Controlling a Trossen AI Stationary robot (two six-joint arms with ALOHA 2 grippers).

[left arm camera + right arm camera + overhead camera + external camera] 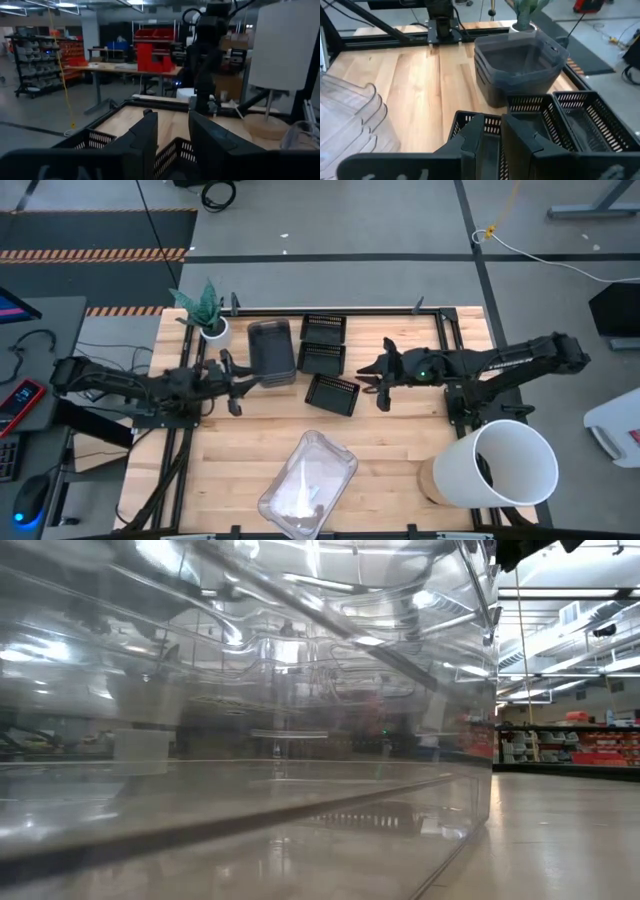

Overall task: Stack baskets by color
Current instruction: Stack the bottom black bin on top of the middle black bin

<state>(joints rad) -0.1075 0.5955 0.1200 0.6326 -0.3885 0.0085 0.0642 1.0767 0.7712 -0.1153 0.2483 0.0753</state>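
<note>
Three black lattice baskets [323,330] [322,358] [332,394] rest singly on their bottoms on the wooden table [400,450], in a row from the far edge inward. Left of them stands a stack of smoky grey baskets [270,350] [520,70]. The clear baskets [308,485] lie nested near the front edge and fill the low view [250,720]. My left gripper [248,383] [172,140] hovers open, by the grey stack. My right gripper [366,377] [492,131] hovers on the row's right, beside the nearest black basket [470,122], with a narrow gap between its fingers and nothing in it.
A big white lamp stands at the front right corner. A small white plant pot [213,328] stands at the far left beside the grey stack. Bare wood [230,460] lies at the front left and between the black baskets and the lamp.
</note>
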